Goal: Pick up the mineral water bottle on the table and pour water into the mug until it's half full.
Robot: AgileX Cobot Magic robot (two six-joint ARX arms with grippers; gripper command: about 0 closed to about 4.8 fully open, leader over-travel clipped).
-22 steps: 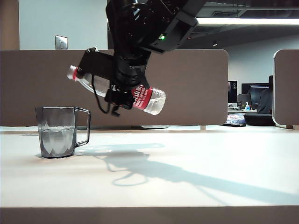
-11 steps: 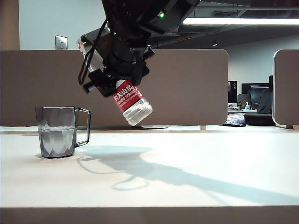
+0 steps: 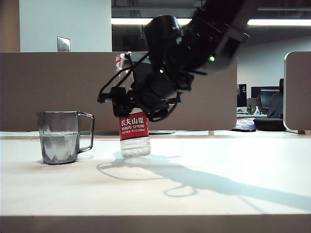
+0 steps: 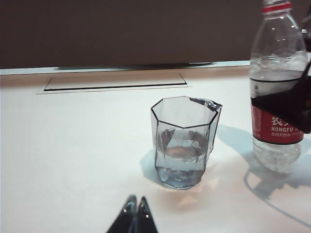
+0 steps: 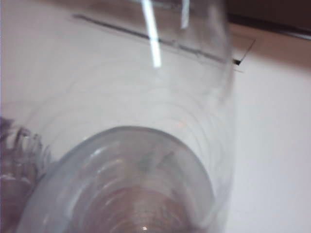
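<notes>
The smoky-grey mug [image 3: 60, 138] stands on the left of the white table [image 3: 218, 194], handle to the right, with water [image 3: 59, 143] in its lower part. A short way to its right, the mineral water bottle [image 3: 133, 127] is upright, its base at or just above the tabletop. My right gripper [image 3: 129, 104] is shut on the bottle above the red label. In the right wrist view the clear bottle [image 5: 136, 160] fills the frame. In the left wrist view, my left gripper [image 4: 136, 206] is shut and empty, short of the mug [image 4: 183, 143], with the bottle [image 4: 277, 97] beyond it.
A grey partition [image 3: 48, 87] runs along the back of the table. A recessed hatch [image 4: 114, 80] lies in the tabletop behind the mug. The brown front edge [image 3: 155, 224] is nearest the camera. An office desk with monitors [image 3: 262, 104] is at the far right.
The bottle swung from tilted with its neck to the left to upright. My right gripper carried it down towards the tabletop, to the right of the mug. The mug stayed put.
</notes>
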